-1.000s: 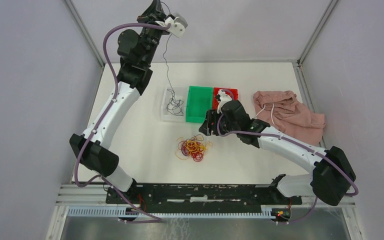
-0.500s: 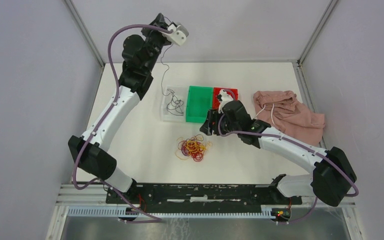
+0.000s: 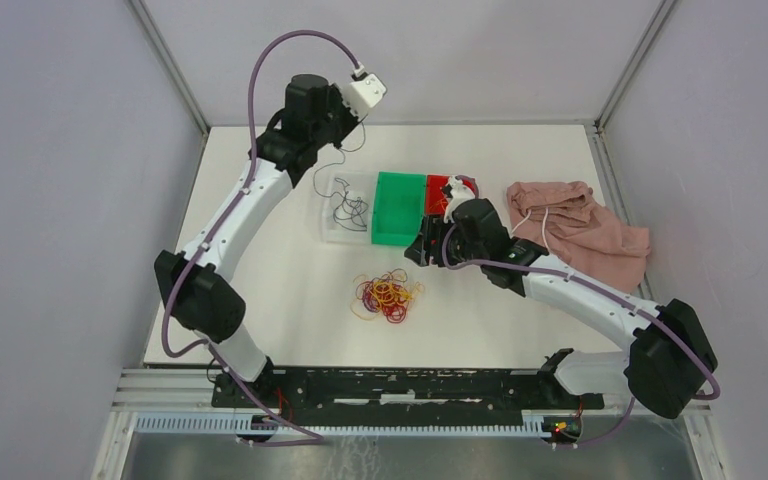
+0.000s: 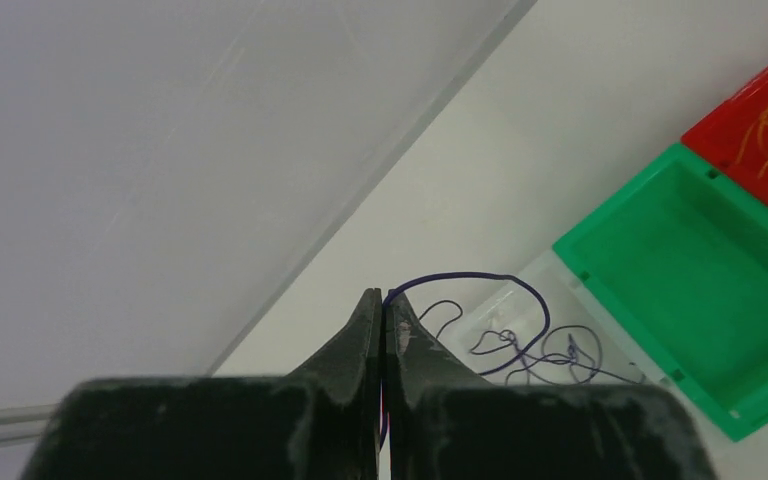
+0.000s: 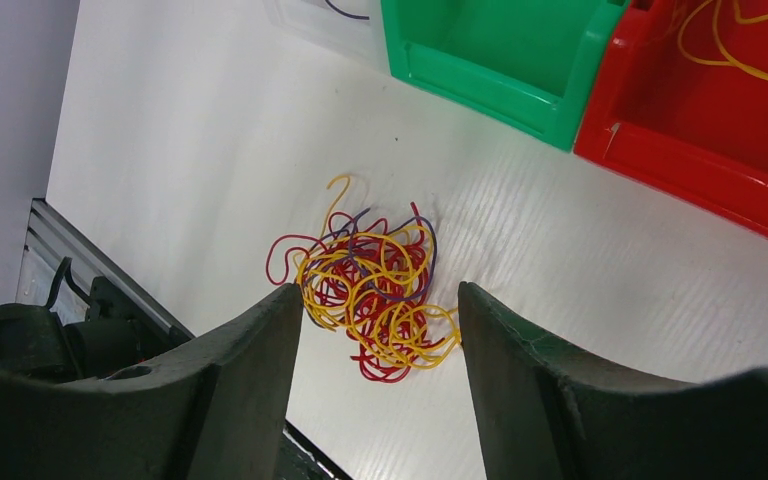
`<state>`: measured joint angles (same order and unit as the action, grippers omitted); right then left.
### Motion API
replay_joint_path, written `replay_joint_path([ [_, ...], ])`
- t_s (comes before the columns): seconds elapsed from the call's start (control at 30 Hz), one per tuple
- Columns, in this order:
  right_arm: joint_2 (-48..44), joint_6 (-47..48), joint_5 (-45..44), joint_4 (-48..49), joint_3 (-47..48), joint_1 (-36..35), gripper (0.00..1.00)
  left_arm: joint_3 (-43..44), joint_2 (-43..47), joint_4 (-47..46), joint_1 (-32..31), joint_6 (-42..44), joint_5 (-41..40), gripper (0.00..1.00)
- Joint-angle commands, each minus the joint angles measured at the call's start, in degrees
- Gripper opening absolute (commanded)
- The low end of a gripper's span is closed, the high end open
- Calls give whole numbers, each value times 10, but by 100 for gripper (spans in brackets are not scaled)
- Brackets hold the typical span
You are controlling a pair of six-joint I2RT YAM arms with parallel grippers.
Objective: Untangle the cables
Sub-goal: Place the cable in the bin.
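Jaws of left gripper [image 4: 381,300] clamp a thin dark purple wire [image 4: 525,295]; right gripper [image 5: 380,292], jaws parted, faces the tangled yellow-red-purple wire clump [image 5: 365,300] without touching it.

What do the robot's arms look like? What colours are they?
The left arm and right arm are white tubes with chunky black joints. A thin purple cord loops along each. The left gripper and right gripper have two black, wedge-shaped fingers.

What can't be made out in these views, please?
Top view: the right arm's wrist covers part of the red bin; strands in the cable clump are too small to count.
Left wrist view: the shut left gripper hides the held end of the dark cable.
Right wrist view: the top edge cuts off the clear bin.
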<state>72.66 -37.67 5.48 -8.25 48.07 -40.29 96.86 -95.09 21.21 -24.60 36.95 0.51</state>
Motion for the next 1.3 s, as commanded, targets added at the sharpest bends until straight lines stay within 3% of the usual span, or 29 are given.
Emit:
replay_joint_path([
  [0.0,-16,-7,-5,29,-3,5,65,106,-13,59,-10,-122,82,3],
  [0.2,-20,-12,-4,33,-10,9,65,157,-35,70,-40,-149,90,3],
  [0.47,-32,-8,-6,26,-16,17,65,76,-20,43,-41,-161,76,3],
  [0.7,-32,-10,-2,27,-15,20,65,78,-30,36,-28,-199,79,3],
  [1.27,-21,-15,10,33,-23,30,65,-182,77,-5,48,-112,32,3],
])
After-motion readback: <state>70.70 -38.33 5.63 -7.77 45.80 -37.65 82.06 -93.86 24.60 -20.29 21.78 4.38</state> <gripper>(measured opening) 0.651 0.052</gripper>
